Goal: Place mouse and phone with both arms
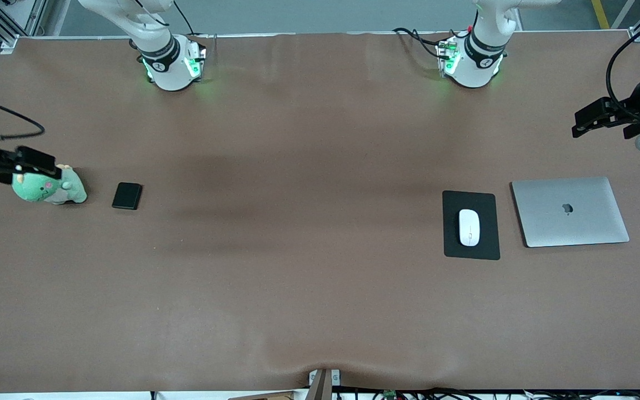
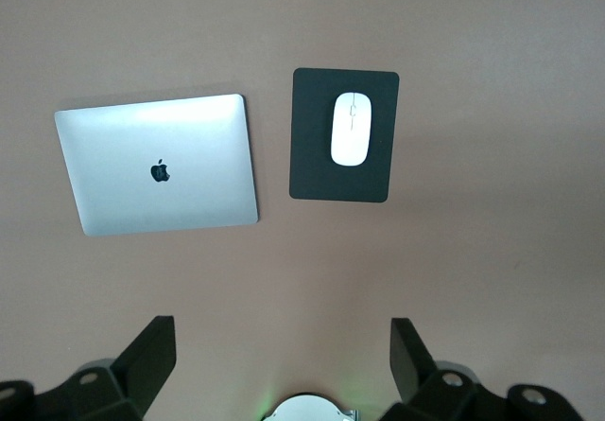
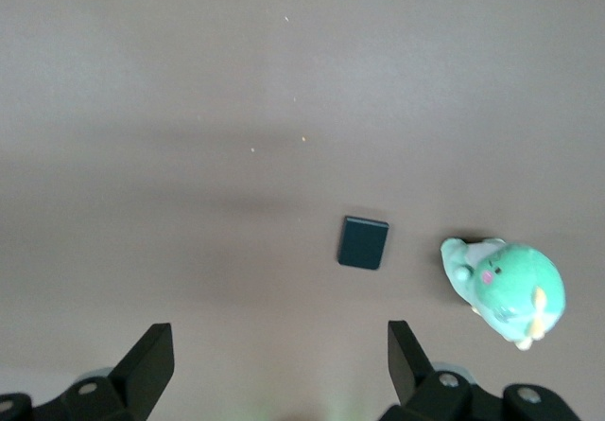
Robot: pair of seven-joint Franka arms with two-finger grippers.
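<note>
A: Mouse (image 1: 469,227) sits on the black mat (image 1: 486,250) beside the closed laptop (image 1: 570,211), toward the left arm's end of the worktop. Phone (image 1: 126,196) lies just beside the green plush dinosaur (image 1: 48,188), at the right arm's end.

B: Handling?

A: Both prob light, stiff, glossy, so slippery. Pinch across the narrow sides, mid-length.

B: Grippers?

A: Left gripper (image 2: 284,364) hangs over bare worktop near the laptop, jaws spread, empty. Right gripper (image 3: 282,364) is up over the dinosaur, likewise.

B: Writing?

A: Only an Apple logo on the laptop; no text legible.
</note>
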